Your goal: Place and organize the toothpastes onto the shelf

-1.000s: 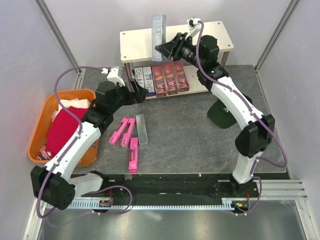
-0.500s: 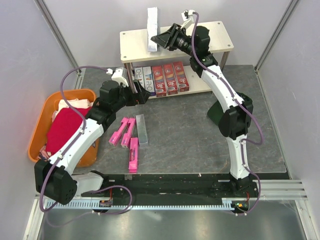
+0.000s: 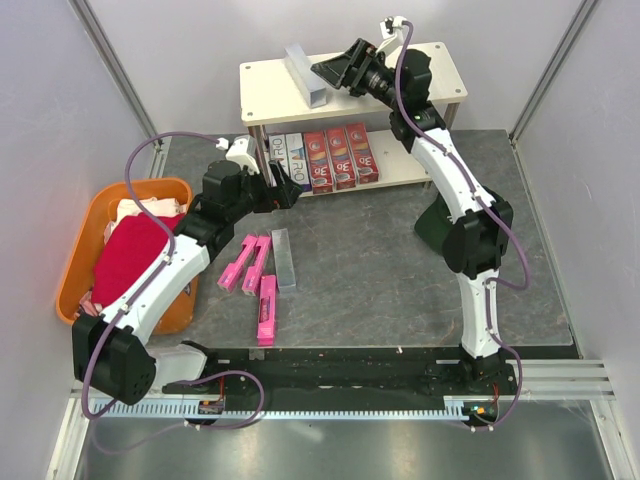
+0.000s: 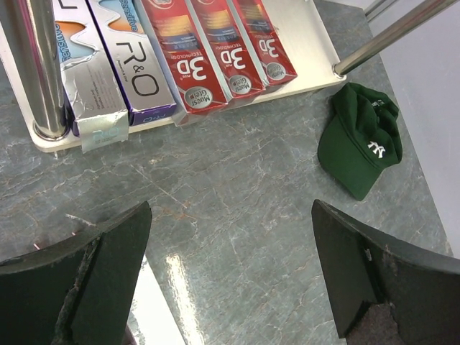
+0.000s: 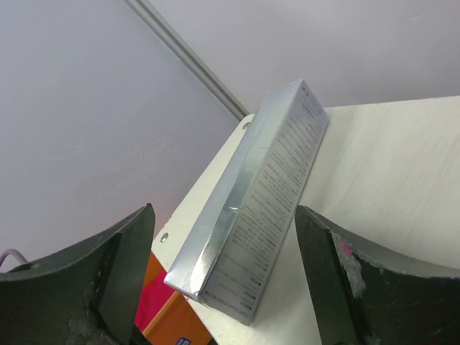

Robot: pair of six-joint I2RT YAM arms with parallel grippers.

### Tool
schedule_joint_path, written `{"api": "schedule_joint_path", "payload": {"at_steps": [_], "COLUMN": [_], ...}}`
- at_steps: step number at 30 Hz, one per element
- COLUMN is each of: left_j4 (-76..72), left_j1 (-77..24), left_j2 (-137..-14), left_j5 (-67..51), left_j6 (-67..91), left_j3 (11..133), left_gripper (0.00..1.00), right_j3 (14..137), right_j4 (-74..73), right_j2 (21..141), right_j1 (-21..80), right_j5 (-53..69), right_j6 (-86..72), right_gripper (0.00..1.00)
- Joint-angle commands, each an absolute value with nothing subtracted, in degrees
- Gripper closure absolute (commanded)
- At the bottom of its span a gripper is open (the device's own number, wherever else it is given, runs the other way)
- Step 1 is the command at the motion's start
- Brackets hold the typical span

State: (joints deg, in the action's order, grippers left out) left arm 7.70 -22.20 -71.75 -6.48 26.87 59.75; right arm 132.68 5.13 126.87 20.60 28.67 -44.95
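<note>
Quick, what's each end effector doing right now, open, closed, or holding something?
Left end effector: open, empty.
Right end effector: open, just to the right of the silver toothpaste box resting on the shelf.

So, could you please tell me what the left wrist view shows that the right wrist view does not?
Only the left wrist view shows three red cardboard boxes marked 3D on the lower board, a chrome leg and a dark green cap on the grey table. Only the right wrist view shows the silver-grey cardboard box lying on the top board, the right gripper open beside it, not touching. Both show the cream-white two-tier shelf, though different boards.
</note>
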Motion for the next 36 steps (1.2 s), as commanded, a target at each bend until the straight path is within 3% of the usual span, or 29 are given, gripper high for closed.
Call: {"api": "schedule_joint_path", "payload": {"at_steps": [1, 5, 9, 15, 28, 36], "left_j4": [7.47, 7.56, 7.65, 7.65, 7.82, 12.74], "left_j1": [-21.88, -21.80, -21.88, -21.80, -21.88, -21.80], "left_j2": [-71.81, -71.46, -71.19, -71.54, -71.10, -72.51], "left_j5": [-7.21, -7.12, -6.68, -6.77, -5.89, -3.25], "left_j6": [26.28, 26.19, 26.10, 26.37, 26.28, 25.66], "left_j3": [61.61, 61.26, 61.00, 60.82, 59.68, 58.89], "left_gripper": [0.00, 0.00, 0.00, 0.00, 0.00, 0.00], "right_j3": [129.73, 128.67, 127.44, 121.21, 113.12, 99.69], "right_j4": [3.43, 3.43, 3.43, 3.87, 4.83, 9.84], "right_j2": [123.84, 122.61, 121.47, 117.34, 113.74, 103.99], "right_j1": [20.21, 20.30, 20.57, 22.58, 23.56, 21.45], "right_j5": [26.02, 26.45, 28.56, 29.53, 24.97, 17.93], "right_j6": [-43.60, -43.33, -43.68, -42.45, -42.71, -42.63], "right_gripper": [0.12, 0.13, 0.23, 0.28, 0.30, 0.28]}}
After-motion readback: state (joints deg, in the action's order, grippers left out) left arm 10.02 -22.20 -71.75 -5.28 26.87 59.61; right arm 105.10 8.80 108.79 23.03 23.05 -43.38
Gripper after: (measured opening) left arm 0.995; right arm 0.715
